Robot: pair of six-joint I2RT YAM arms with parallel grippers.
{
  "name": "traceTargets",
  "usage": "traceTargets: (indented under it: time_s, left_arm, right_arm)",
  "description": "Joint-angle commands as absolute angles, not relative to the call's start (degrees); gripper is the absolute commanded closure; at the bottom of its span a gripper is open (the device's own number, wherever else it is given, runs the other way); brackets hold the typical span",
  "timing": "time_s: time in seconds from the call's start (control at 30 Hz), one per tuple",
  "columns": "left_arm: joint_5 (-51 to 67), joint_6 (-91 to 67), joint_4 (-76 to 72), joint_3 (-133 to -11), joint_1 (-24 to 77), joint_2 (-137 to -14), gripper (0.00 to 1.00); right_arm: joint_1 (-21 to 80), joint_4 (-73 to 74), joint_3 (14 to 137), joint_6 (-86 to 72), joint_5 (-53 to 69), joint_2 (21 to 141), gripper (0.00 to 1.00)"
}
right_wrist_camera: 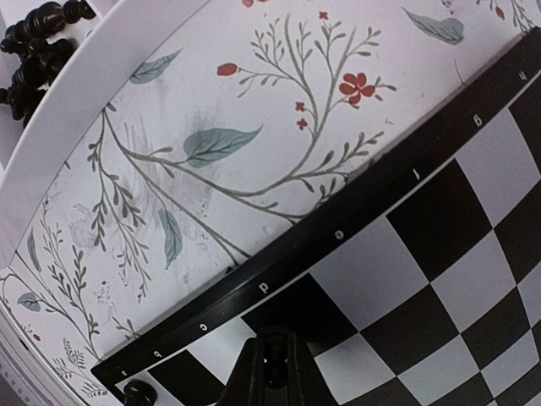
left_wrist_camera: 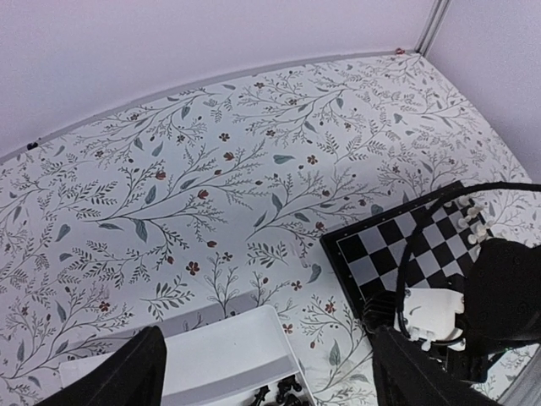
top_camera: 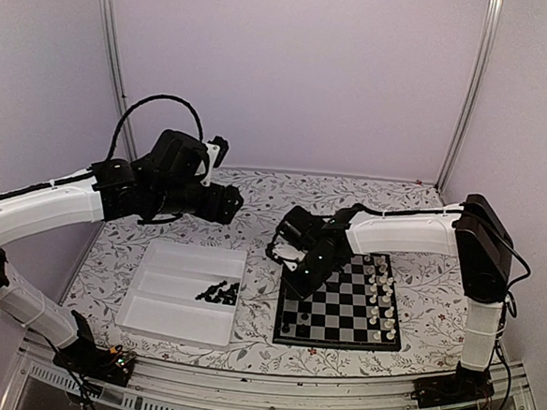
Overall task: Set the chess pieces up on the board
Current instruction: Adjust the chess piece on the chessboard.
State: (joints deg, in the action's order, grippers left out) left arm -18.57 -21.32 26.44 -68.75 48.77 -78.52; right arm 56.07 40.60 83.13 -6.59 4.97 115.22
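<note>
- Right claw (right_wrist_camera: 270,362) sat with its fingers pressed together low over the left edge of the board (top_camera: 336,314). It seemed to be nipped on one small dark piece (right_wrist_camera: 270,347), though the wrist view was too tight to be sure of the grip.
- Left claw (left_wrist_camera: 266,342) hung with its fingers spread wide and nothing between them. It was raised off the table, left of the board and beyond the tray (top_camera: 159,291).
- Most black pieces (top_camera: 218,293) lay in a loose heap in the tray, just left of the board, against the tray wall nearest it.
- Two black pieces (right_wrist_camera: 139,392) stood near the board's near-left corner.
- White pieces (top_camera: 381,297) stood in two files down the board's right side.
- Up close the black pieces were glossy, with turned, knobbed outlines. Each was narrower than a board square, and several lay on their sides, touching.
- They looked like hard plastic, so I judged them very light, stiff and slick. A rounded head would probably squirt out of a careless pinch.
- The best hold seemed to be across the narrow waist below the head, with the piece upright so its flat base met the square squarely.
- For the heap beside the board, a piece at the outer edge looked easier to take than one in the tangle.
</note>
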Motion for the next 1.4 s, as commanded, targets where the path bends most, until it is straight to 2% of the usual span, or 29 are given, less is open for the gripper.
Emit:
traceTargets:
  time_s: [0.0,0.9,0.97,1.13,1.27,1.37]
  left_arm:
    - [-16.8,-21.9,24.9,-69.4,47.9,-79.2,0.14]
    - [-14.3,-24.7,24.3,-67.4,47.9,-79.3,0.17]
    - [-14.3,-24.9,24.5,-67.0,47.9,-79.2,0.17]
    - [-15.0,-26.4,28.9,-66.4,47.8,-79.2,0.19]
    - [-13.7,-27.8,36.5,-63.6,47.5,-78.5,0.27]
    - [-10.3,-28.0,39.7,-58.4,47.2,-76.7,0.36]
  right_arm:
    - [55.6,42.9,79.6,-6.9,3.3,110.7,0.98]
    - [55.6,44.3,75.9,-7.3,6.4,108.3,0.96]
    - [55.6,44.4,75.9,-7.4,6.4,108.2,0.93]
    - [55.6,44.8,77.3,-7.7,6.3,107.1,0.77]
    - [55.6,46.4,81.4,-7.3,6.3,105.4,0.69]
    - [55.6,46.9,83.8,-7.1,6.5,103.9,0.65]
